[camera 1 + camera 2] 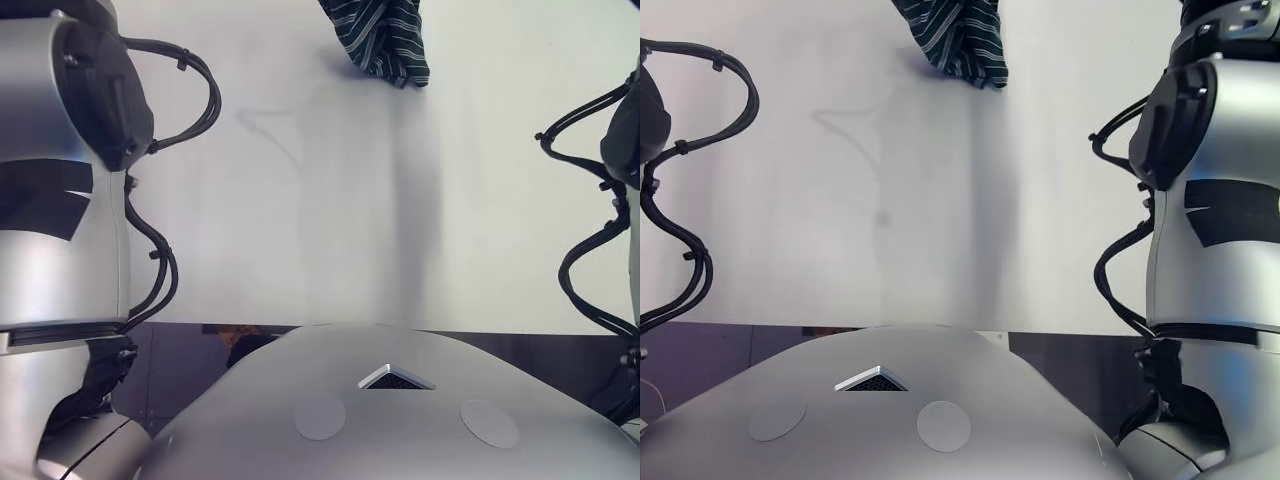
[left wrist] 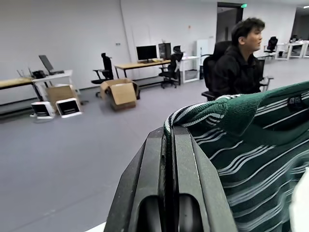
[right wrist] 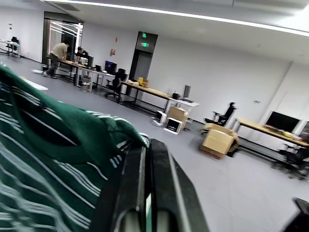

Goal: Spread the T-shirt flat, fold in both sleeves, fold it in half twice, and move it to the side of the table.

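Open-plan office, no doubt: beyond the white table (image 1: 330, 220) a wide grey floor (image 2: 72, 154) runs out to rows of desks (image 2: 145, 63) with monitors (image 2: 146, 52), swivel chairs (image 2: 107, 68), cardboard boxes (image 2: 120, 93), and green exit signs (image 3: 144, 35) over a doorway (image 3: 141, 60).

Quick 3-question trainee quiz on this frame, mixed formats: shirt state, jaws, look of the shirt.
1. True or false: the T-shirt lies spread flat on the table.
2. Pick one. The left jaws and the right jaws are each: A) open, B) shut on the T-shirt's fabric, C) shut on nothing.
3. Fill in: the T-shirt is dark green with thin ___ stripes.

Key: 1 false, it hangs bunched over the table's far part. 2 B. 3 white.
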